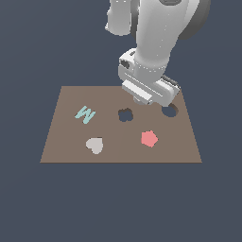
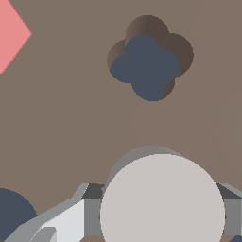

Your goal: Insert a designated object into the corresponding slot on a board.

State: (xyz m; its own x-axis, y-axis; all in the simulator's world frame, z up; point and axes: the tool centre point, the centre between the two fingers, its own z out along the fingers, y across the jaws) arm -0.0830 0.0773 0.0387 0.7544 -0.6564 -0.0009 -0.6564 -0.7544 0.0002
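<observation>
Step in hand, as judged: carrying the piece to its hole. On the flat brown rectangular board (image 1: pixel 66 142), from the exterior view's left, lie a teal zigzag piece (image 1: pixel 85 114), a grey-white heart (image 1: pixel 95 145), a dark lobed hole (image 1: pixel 125 115), a red pentagon (image 1: pixel 149 138) and the dark plain circular slot (image 1: pixel 168 111). The next move calls for centring over that slot, then lowering.

The gripper (image 2: pixel 162 215) is closed around the small light grey flat round disc (image 2: pixel 162 203), held above the board near the slot.
</observation>
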